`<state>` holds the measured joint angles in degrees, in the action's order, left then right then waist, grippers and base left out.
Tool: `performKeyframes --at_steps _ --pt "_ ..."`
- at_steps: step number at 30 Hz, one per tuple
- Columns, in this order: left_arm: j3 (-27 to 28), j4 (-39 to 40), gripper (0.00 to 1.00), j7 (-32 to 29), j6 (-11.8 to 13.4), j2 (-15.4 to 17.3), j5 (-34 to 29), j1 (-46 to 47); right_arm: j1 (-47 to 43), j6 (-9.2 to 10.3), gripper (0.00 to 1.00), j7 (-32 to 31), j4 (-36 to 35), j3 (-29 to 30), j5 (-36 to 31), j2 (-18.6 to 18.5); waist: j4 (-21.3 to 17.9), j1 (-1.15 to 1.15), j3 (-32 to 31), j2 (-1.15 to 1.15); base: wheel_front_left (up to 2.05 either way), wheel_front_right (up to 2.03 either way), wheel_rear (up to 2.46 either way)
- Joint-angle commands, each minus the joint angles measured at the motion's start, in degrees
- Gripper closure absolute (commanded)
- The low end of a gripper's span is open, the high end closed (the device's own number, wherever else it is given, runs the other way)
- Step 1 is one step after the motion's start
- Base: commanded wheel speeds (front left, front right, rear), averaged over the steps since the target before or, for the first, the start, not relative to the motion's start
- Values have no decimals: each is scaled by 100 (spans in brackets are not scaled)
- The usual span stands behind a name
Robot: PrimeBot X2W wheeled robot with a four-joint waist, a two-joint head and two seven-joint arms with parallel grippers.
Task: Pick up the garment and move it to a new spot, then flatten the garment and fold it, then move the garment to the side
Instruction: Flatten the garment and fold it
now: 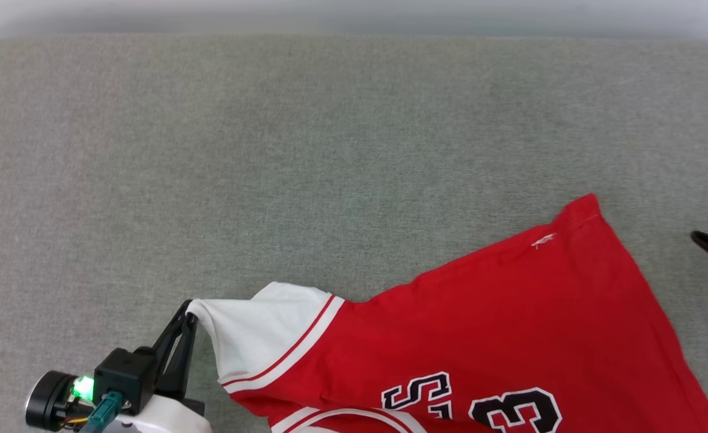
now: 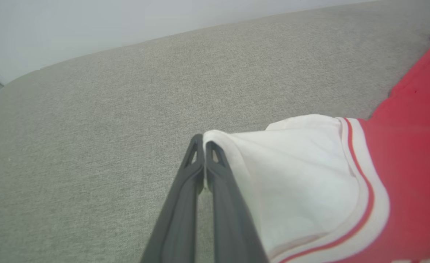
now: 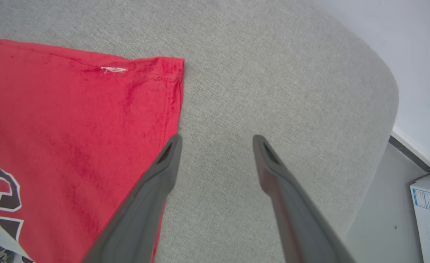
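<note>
Garment lies spread on grey fabric surface, toward near right part, print facing up, one red hem corner pointing to far edge. Left gripper: fingers pressed together, pinching tip of white sleeve toward near left. Right gripper: fingers spread wide, gripping nothing, just beside red hem edge, one finger overlapping that edge in right wrist view
</note>
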<state>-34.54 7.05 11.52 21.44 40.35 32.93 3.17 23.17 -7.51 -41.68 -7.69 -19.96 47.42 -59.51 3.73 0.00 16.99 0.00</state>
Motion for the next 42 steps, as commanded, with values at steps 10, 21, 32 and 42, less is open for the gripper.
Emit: performKeyframes --at_steps 10,21,32,42 --pt "-112 -109 100 76 -93 -246 -163 455 1615 5 0 -833 752 -1217 -587 904 472 0 601 0 0 0 0" --pt "-233 -301 100 143 -220 -485 -253 769 1825 5 0 -533 1735 -2198 -523 1168 694 0 855 0 0 0 0" --pt "-200 -518 100 222 -267 -464 -208 716 2066 5 100 576 1791 -2373 -396 1020 510 0 259 0 0 0 0" --pt "65 -527 100 192 -412 -60 -236 1122 1978 5 100 1772 1516 -1925 -608 1187 180 0 -568 0 0 0 0"
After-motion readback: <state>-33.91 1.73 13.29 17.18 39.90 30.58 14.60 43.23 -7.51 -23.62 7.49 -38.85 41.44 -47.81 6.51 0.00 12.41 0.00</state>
